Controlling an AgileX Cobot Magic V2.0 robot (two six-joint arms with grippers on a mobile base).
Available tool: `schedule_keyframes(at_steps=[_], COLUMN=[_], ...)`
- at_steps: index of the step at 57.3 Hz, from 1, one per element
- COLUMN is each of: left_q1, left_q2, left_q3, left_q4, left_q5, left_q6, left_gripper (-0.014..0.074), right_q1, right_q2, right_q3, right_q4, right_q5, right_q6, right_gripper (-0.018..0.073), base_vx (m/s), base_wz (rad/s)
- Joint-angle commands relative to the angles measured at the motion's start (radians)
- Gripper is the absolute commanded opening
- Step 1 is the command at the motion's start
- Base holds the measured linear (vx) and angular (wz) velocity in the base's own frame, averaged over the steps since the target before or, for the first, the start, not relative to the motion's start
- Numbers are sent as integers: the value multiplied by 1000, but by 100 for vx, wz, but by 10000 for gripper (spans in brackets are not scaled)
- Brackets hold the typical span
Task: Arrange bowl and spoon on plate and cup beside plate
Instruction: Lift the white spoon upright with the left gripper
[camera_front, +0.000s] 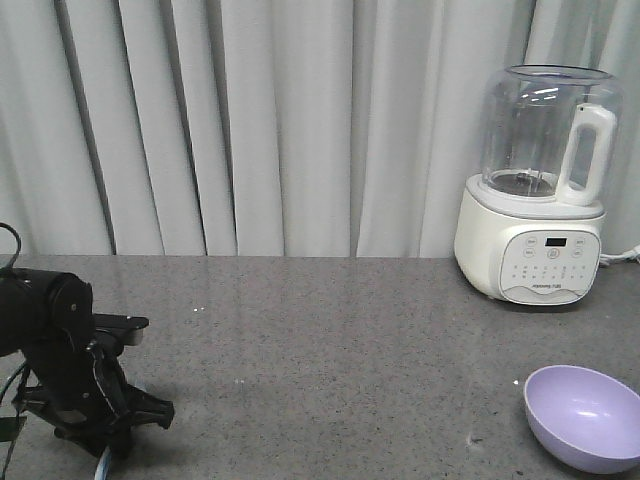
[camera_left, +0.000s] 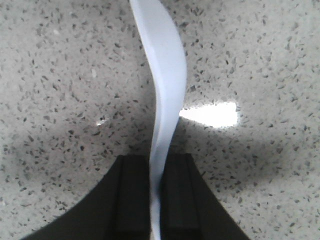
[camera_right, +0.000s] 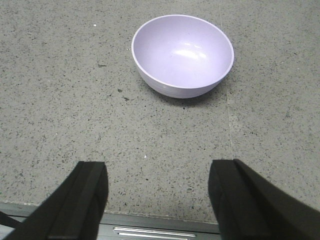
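Left gripper (camera_left: 155, 197) — jaws clenched on the spoon (camera_left: 166, 80) handle, at the grey worktop's (camera_front: 330, 330) left. Right gripper (camera_right: 157, 192), jaws spread apart, faces the bowl (camera_right: 182, 52) — upright on the worktop.

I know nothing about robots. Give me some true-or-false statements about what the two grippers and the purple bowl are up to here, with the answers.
1. The left gripper is clamped on the spoon. True.
2. The right gripper holds the bowl. False: its jaws stand open and empty, and the bowl sits apart from them on the counter.
3. The bowl is empty. True.
4. The bowl sits on a plate. False: it stands directly on the speckled counter; no plate is in view.
5. The white appliance carries a clear jug. True.
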Motion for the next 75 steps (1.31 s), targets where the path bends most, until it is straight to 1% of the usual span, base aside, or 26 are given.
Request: schedule_keyframes(at_steps=[1, 12, 15, 23, 30, 38, 42, 48, 54, 58, 62, 63, 71, 75], left_q1=[-3, -3, -3, -3, -3, -4, -4, -5, -12, -37, -73, -90, -171, -200], left_q2=[-74, -100, -121, -220, -311, -415, -476, -574, -678, -734, -782, -795, -864, -886], left_q3=[-32, -32, -32, -32, -32, -20, 19, 108, 219, 282, 322, 332, 357, 357], left_q4=[-2, -2, -2, -3, -10, -15, -38, -95, -161, -192, -203, -203, -201, -201], left_q5=[-27, -27, -28, -17, 3, 5, -3, -35, -98, -130, -151, -156, -173, -173], left_q6=[1, 2, 17, 81, 102, 103, 110, 166, 212, 243, 263, 264, 262, 262], left_gripper=[136, 136, 136, 136, 136, 136, 136, 136, 136, 136, 136, 136, 136, 136], right_q1=[-6, -6, -6, -6, -6, -6, -6, -6, -6, -6, -6, -6, -6, -6], right_q2=[7, 7, 7, 7, 7, 7, 7, 11, 11, 11, 15, 22, 59, 89], right_q3=[-28, -28, -28, -28, -28, -28, -28, -28, -28, -28, -28, -28, -28, -28], right_q4=[-10, -10, -10, -11, -10, -7, -6, -6, -6, -6, -6, -6, -6, -11], right_q5=[-68, -68, -68, -68, -68, -68, -68, -68, -68, -68, -69, -68, -62, -63], right_q6=[-10, -10, -10, -10, -10, -9, -9, -7, -2, -2, -1, 0, 10, 19], right_gripper=[488, 488, 488, 488, 487, 487, 487, 487, 487, 487, 487, 487, 487, 487], base_vx=[0, 0, 0, 0, 0, 0, 0, 0, 0, 0, 0, 0, 0, 0], base_wz=[0, 0, 0, 0, 0, 0, 0, 0, 0, 0, 0, 0, 0, 0])
